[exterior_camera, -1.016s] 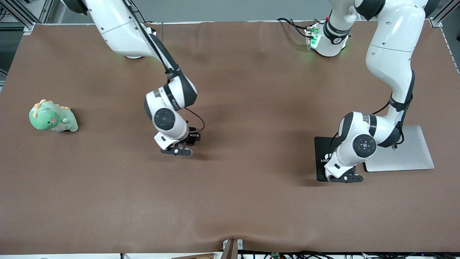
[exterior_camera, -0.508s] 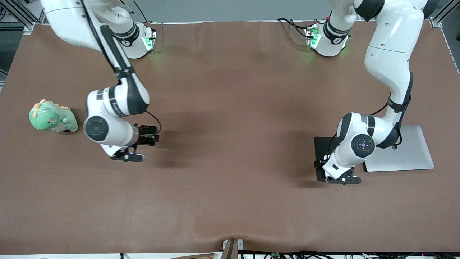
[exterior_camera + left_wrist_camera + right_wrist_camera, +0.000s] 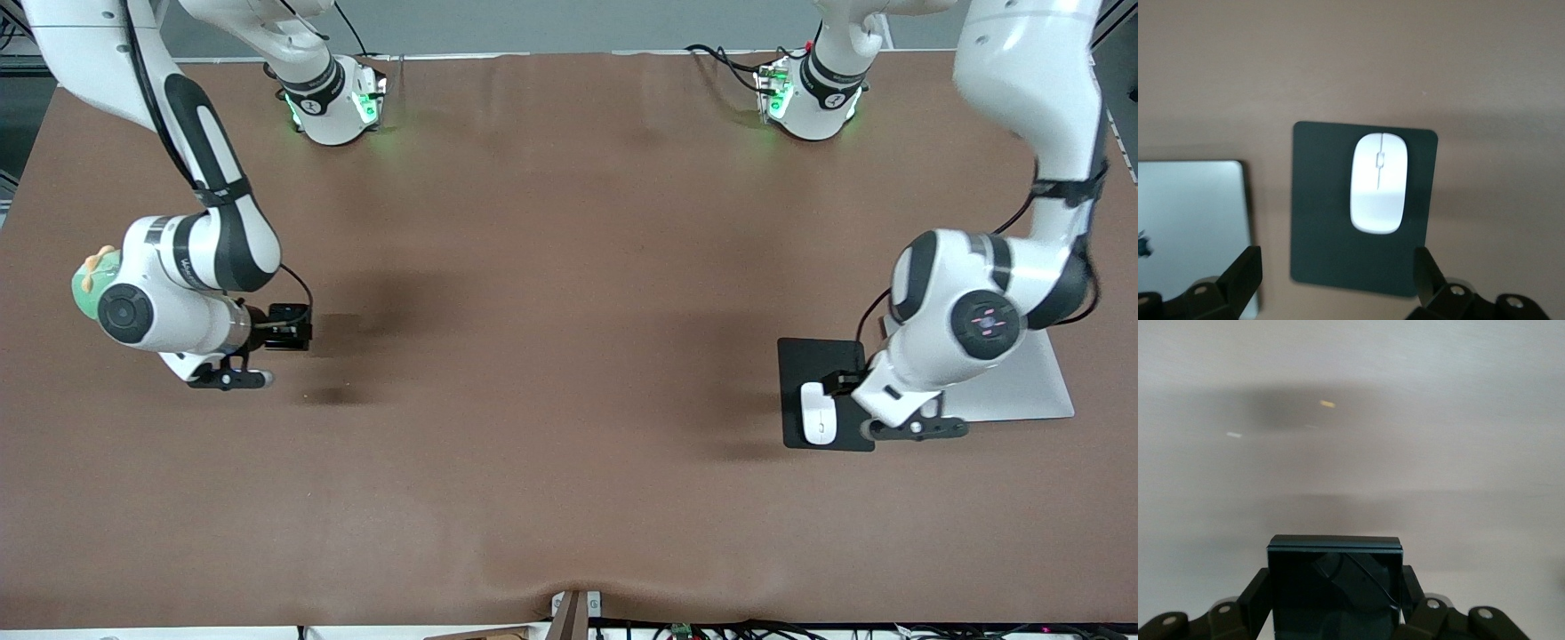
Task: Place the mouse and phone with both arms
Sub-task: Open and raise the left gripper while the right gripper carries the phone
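**Mouse released on the pad; phone travelling toward the right arm's end**

Nearest the front camera, the white mouse (image 3: 819, 424) now lies alone on the black pad (image 3: 813, 356), toward the left arm's end of the surface. A second ago the left arm hid this spot. The left claw (image 3: 916, 429) has since lifted off and hangs just over the pad's edge, its two fingers (image 3: 1241, 277) spread wide with nothing between them. The mouse half of the task looks finished. A closed silver laptop (image 3: 1036, 391) sits just beside the pad.

The right claw (image 3: 229, 380) has swung from the middle of the surface to the right arm's end and now hangs above bare brown cloth. It is clamped on the black phone (image 3: 1335, 587); motion blur makes its height hard to judge. A green plush toy (image 3: 87, 289) shows partly past the right arm's wrist. The phone still needs setting down.
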Controlling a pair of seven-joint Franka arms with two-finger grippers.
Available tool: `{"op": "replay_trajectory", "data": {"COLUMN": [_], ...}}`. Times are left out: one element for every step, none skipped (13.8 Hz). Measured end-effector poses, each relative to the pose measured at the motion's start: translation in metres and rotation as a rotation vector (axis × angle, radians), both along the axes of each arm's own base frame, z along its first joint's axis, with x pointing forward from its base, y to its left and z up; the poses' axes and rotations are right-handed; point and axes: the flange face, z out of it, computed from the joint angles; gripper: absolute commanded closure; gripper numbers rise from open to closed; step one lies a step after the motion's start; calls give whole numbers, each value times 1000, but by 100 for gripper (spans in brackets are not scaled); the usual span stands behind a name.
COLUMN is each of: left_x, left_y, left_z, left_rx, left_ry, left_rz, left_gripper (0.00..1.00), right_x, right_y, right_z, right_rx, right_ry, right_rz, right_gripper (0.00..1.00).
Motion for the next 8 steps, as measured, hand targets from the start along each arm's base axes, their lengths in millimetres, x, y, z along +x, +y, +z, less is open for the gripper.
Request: {"op": "replay_trajectory", "data": {"left_x": [-3, -6, -10, -15, -21, -27, -34, -41], "left_y": [13, 25, 34, 38, 38, 35, 31, 27], "left_z": [19, 35, 51, 68, 86, 106, 126, 146], "left_rx": [-17, -24, -26, -24, -22, -20, -20, -18], "left_ry": [4, 5, 6, 6, 3, -5, -18, -27], "left_rz": [-8, -16, -21, -25, -28, -33, -39, -44], "left_gripper": [0, 0, 0, 0, 0, 0, 0, 0], "right_x": [-10, -22, -34, -47, -59, -68, -75, -80], "right_y": [-23, -46, -66, -84, -99, -112, -121, -127], "right_z": [-8, -17, -27, -37, -45, -51, -56, -59], "right_rx": [4, 13, 20, 28, 35, 41, 43, 44], "right_ry": [-12, -29, -38, -36, -34, -36, -40, -44], "right_rz": [14, 28, 37, 40, 43, 47, 48, 45], "right_gripper": [100, 100, 100, 100, 100, 100, 100, 100]}}
